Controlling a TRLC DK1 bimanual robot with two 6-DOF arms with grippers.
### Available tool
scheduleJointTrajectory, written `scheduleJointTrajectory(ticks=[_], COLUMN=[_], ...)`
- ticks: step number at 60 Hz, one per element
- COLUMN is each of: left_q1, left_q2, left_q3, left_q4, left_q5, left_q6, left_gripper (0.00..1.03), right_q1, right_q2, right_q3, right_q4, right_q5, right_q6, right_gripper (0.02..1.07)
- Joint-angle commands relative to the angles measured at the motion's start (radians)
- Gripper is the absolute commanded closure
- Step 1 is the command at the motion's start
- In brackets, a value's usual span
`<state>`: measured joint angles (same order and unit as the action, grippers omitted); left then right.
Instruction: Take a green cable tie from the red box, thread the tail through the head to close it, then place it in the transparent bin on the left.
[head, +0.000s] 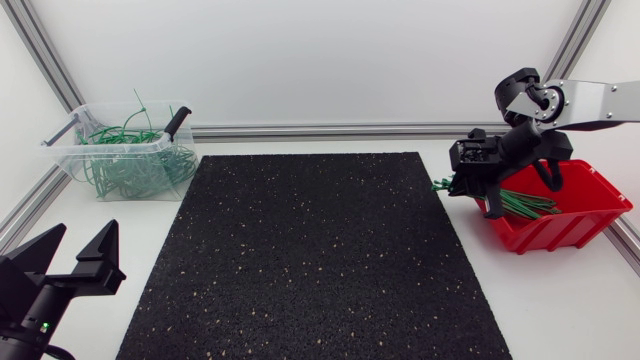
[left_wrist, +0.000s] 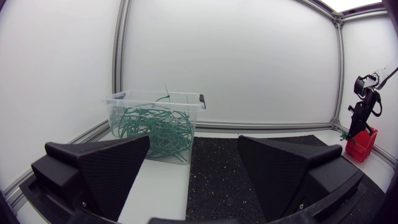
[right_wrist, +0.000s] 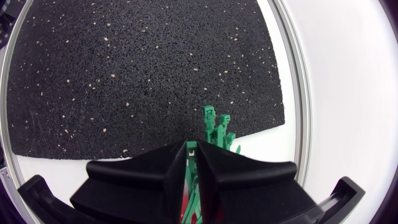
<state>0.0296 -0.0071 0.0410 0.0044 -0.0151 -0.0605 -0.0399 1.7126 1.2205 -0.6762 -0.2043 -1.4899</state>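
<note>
**A:** Right claw first. State?

**B:** Right gripper (right_wrist: 191, 148): matte black wedges pressed nearly together, pinching a single green plastic cable tie (right_wrist: 214, 124). A green strip shows in the narrow slit between the fingers. Several square heads stick out just ahead of the tips.

**A:** Position?

**B:** Head view: the gripper sits at the end of the red plastic box (head: 590, 215) that faces the mat, on the table's right side. The heads of some ties jut past the box's rim toward the black speckled rubber mat (head: 310, 260). Green strands run back from the gripper into the box. Cannot tell held strands from loose ones there.

**A:** Left claw?

**B:** Left gripper (head: 80, 245): fingers spread wide. It is raised at the near left, beside the mat's left edge, over the white tabletop (head: 560, 300).

**A:** Ahead of it?

**B:** Left wrist view: a transparent plastic bin (left_wrist: 155, 99) stands ahead of the gripper, well apart from it. It holds a tangle of looped green ties (left_wrist: 152, 127), and one thin tail pokes up above the rim. Head view puts the bin at the far left, just off the mat's far left corner, with a black latch at each end.

**A:** The two arms?

**B:** Well apart, with the whole mat between them.
</note>
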Motion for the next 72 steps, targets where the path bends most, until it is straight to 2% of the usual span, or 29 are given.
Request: scheduleJointTrajectory(ticks=[1,20,38,50,61,72], left_q1=[-0.011,-0.013,-0.013,-0.013,-0.011,-0.01], left_q2=[-0.001,-0.002,-0.002,-0.002,-0.002,-0.002], left_q3=[-0.039,-0.039,-0.039,-0.038,-0.038,-0.038], left_q4=[-0.021,-0.021,-0.023,-0.023,-0.023,-0.023], left_q5=[0.001,0.001,0.001,0.001,0.003,0.003], left_q6=[-0.021,-0.021,-0.021,-0.021,-0.021,-0.021], left_gripper=[0.04,0.04,0.04,0.04,0.04,0.04], right_q1=[0.008,0.002,-0.005,-0.045,-0.13,-0.221], right_q2=[-0.059,-0.194,-0.337,-0.407,-0.466,-0.513], right_q3=[-0.03,-0.018,-0.003,0.039,0.088,0.171], right_q4=[-0.006,-0.037,-0.079,-0.126,-0.191,-0.303], right_q5=[0.005,-0.017,-0.099,-0.188,-0.33,-0.532], right_q6=[-0.02,-0.013,0.03,0.057,0.077,0.102], right_gripper=[0.94,0.94,0.94,0.94,0.94,0.94])
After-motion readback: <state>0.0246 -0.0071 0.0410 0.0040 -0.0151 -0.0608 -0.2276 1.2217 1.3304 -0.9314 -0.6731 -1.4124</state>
